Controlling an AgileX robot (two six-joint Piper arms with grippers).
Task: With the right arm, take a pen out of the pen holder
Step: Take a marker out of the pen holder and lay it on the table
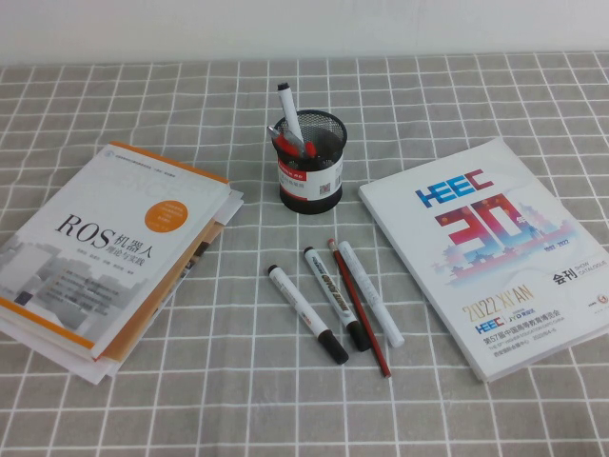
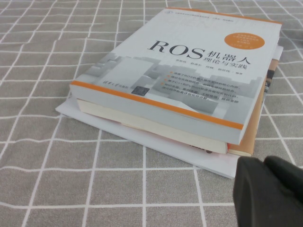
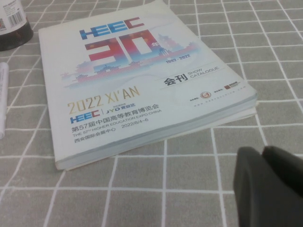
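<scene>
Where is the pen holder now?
High view: the pen holder stands centre-back, between the books on the left and the catalogue on the right. The left hand is near the books, right hand near the catalogue.

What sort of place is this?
Probably a study desk: black mesh pen holder, ROS textbook stack, loose marker pens on grey checked cloth. Left gripper hovers by that stack, right gripper by the white catalogue.
</scene>
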